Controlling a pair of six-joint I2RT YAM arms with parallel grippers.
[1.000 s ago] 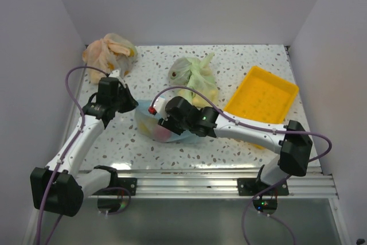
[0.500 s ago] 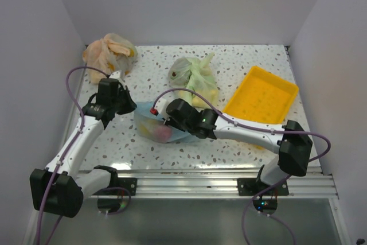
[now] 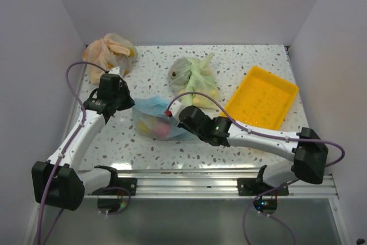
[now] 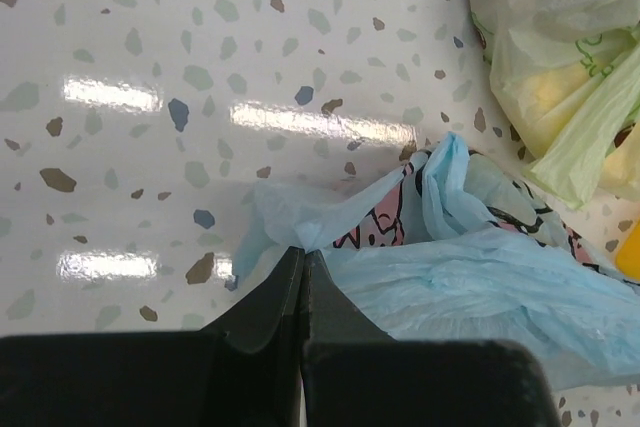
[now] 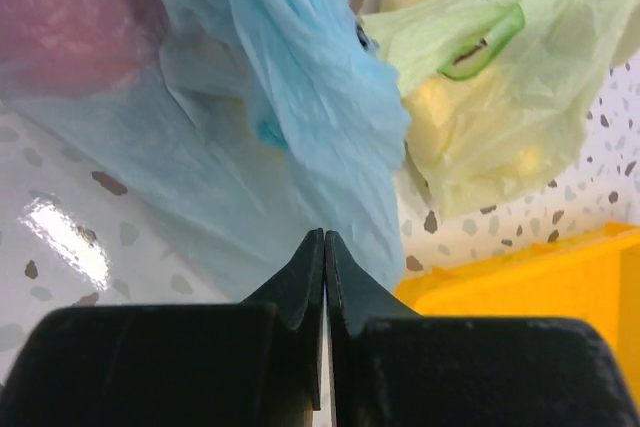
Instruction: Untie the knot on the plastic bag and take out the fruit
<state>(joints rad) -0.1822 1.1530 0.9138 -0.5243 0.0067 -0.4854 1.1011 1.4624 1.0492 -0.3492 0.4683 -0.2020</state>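
Blue plastic bag lies in the middle of the desk, pink fruit showing through. The left fingers pinch its left edge, the right fingers are shut, empty, just above its right side. Once both grip it, pull apart slowly and evenly, or the film may tear.

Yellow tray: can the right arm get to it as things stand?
Probably yes: the yellow tray lies just beside its forearm, nothing between. And the right gripper looks shut on nothing, so it need not release first.
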